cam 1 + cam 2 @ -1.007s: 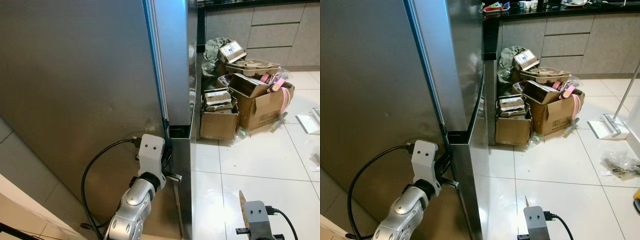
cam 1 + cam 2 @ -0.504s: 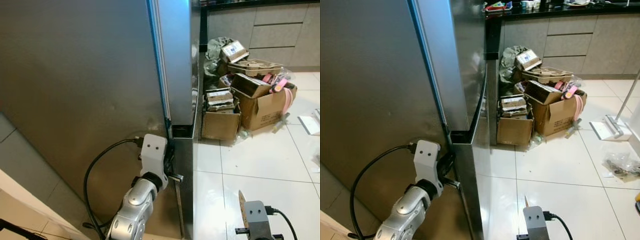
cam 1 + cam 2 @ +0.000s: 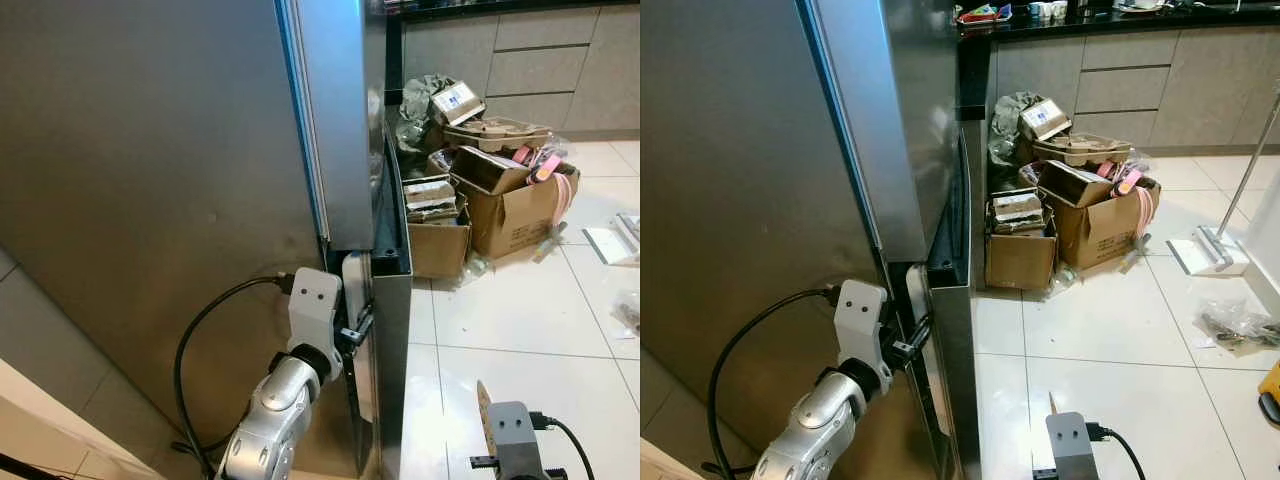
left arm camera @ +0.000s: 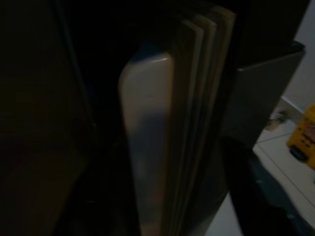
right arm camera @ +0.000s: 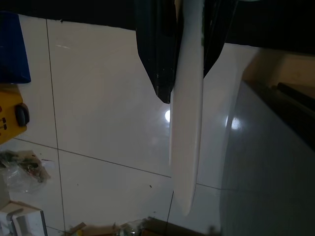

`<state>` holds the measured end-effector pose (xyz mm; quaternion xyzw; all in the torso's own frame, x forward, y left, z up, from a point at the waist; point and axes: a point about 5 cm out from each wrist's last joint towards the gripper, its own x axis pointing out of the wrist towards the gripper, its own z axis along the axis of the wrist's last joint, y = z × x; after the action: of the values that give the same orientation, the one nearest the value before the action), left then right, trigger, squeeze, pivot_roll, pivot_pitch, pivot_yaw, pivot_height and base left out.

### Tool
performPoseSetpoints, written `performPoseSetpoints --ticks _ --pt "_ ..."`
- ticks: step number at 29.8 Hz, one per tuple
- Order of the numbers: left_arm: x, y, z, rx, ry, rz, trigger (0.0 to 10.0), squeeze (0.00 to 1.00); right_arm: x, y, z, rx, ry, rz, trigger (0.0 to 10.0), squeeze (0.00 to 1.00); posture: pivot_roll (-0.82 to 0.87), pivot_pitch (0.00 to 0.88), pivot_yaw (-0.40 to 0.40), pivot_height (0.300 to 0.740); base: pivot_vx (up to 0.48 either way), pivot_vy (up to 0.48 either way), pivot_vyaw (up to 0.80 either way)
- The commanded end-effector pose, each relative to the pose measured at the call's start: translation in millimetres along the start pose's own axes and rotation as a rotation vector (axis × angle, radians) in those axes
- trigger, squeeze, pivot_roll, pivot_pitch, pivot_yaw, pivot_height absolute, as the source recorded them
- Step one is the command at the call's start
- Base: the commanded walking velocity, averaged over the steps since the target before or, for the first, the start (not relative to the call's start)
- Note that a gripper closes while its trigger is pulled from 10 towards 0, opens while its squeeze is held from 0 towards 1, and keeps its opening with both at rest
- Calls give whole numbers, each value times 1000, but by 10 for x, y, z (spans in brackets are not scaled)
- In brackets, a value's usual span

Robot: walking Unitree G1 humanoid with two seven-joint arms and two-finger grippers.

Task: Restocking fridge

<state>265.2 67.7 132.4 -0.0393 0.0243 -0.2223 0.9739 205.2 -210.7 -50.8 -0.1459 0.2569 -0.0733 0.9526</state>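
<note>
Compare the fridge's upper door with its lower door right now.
The upper door sits shut and flush, while the lower door is swung ajar, showing a pale inner edge. The left tool is at the lower door's edge; nothing touches the upper door. The lower door carries a dark top rim. Both share the same grey steel finish.
</note>
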Motion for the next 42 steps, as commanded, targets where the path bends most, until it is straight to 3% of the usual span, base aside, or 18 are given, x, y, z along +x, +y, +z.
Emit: performPoseSetpoints --ticks 1,4,8,9,16,19,22,23,24,29,32,36,39,42 --pt "-4 0 -14 -36 19 -23 10000 1000 -4 21 -7 4 6 6 10000 0 -97 18 81 737 0 0 0" --pt "-1 -89 -14 -45 27 -102 10000 1000 -1 22 -2 2 5 6 10000 0 -97 18 80 737 0 0 0" --pt "5 -117 -2 -49 29 -128 10000 1000 3 22 6 2 4 6 10000 0 -100 16 79 737 0 0 0" --pt "-6 -91 18 -35 21 -132 10000 0 8 22 13 3 1 6 10000 0 -101 17 81 737 0 0 0" --pt "-176 109 3 -21 64 -185 10000 0 19 47 51 0 -18 29 10000 0 -96 17 83 737 0 0 0" --pt "-427 264 -92 -26 163 -275 10000 0 15 193 131 -9 -66 132 10000 0 -91 17 84 737 0 0 0" --pt "-530 357 -133 -4 204 -288 10000 0 -7 330 185 -24 -103 231 10000 0 -88 16 81 737 0 0 0" --pt "-530 357 -133 -4 204 -288 10000 0 -7 330 185 -24 -103 231 10000 0 -88 16 81 737 0 0 0" --pt "-550 412 -145 6 212 -265 10000 0 -50 439 169 -56 -106 325 10000 0 -85 16 76 737 0 0 0" --pt "-546 441 -147 15 210 -247 10000 0 -106 477 75 -102 -75 376 10000 0 -80 17 67 737 0 0 0" --pt "-534 442 -139 6 208 -234 10000 0 -207 418 -171 -146 25 378 10000 0 -81 25 49 737 0 0 0" --pt "-537 425 -134 -4 212 -237 10000 0 -352 378 -444 -114 156 380 10000 0 -81 25 49 737 0 0 0" --pt "-541 429 -127 -6 213 -238 10000 0 -389 408 -461 -122 150 418 10000 0 -79 33 46 737 0 0 0" --pt "-539 449 -127 -3 216 -227 10000 0 -375 536 -307 -69 61 518 10000 0 -81 36 51 737 0 0 0"
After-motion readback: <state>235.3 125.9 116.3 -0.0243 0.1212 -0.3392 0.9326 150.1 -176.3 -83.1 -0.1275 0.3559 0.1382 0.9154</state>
